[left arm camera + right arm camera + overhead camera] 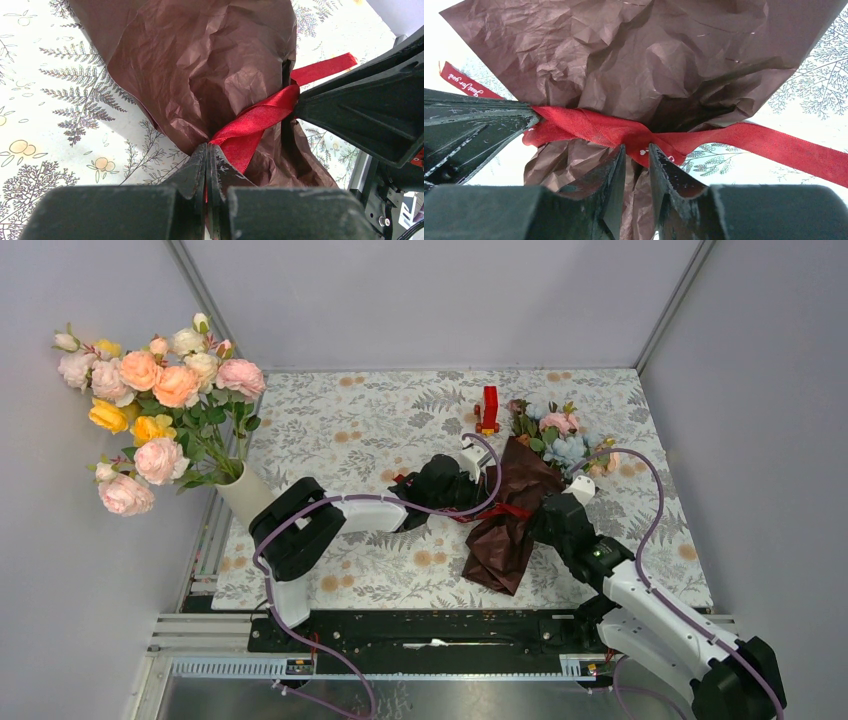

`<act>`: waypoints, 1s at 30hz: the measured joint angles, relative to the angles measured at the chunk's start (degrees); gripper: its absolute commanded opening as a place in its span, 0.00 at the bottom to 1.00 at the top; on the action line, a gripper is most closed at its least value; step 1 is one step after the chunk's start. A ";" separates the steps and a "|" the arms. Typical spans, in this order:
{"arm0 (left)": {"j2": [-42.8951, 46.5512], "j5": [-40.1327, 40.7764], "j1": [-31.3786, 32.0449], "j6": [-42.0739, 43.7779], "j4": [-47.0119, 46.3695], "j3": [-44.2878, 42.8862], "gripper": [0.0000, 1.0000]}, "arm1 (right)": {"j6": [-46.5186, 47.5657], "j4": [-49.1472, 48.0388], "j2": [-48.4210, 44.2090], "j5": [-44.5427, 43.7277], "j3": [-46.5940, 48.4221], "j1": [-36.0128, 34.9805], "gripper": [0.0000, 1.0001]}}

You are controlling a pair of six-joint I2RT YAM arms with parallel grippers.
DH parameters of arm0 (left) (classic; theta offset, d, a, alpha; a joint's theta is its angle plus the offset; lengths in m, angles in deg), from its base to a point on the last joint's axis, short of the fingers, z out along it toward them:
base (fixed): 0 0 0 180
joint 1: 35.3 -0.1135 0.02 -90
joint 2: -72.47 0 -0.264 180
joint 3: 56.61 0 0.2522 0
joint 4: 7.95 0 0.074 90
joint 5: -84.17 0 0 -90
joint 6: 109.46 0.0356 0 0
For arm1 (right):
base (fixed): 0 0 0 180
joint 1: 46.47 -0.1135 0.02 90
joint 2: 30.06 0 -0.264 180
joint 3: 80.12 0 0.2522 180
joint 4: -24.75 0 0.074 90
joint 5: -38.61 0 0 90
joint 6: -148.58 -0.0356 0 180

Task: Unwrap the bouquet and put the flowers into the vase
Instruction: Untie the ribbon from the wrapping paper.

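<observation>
Read white script, apparently "just for you", on the ribbon (594, 127) tail. Found the bouquet (520, 510) lying mid-table between both grippers, blooms far. Saw left gripper (206, 147) pressed together on ribbon; right gripper (636, 148) at its knot, narrowly gapped.

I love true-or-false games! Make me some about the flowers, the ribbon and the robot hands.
1. The bouquet lies on the table, wrapped in paper. True.
2. The left gripper pinches the red ribbon. True.
3. Big roses fill the vase. True.
4. The paper is green. False: it is dark red-brown.
5. The ribbon lies apart from the bouquet. False: it circles the paper.
</observation>
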 measured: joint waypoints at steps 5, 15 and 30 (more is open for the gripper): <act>0.02 0.00 0.00 0.02 0.00 0.00 0.00 | -0.24 -0.15 0.76 -0.33 -0.09 0.22 0.33; 0.02 0.02 0.00 0.02 0.00 0.00 0.00 | -0.68 -0.72 2.05 -0.33 -1.20 0.76 0.19; 1.60 1.55 -0.94 -2.45 0.42 1.86 0.00 | -1.29 -1.62 0.96 -0.79 -3.04 3.08 0.00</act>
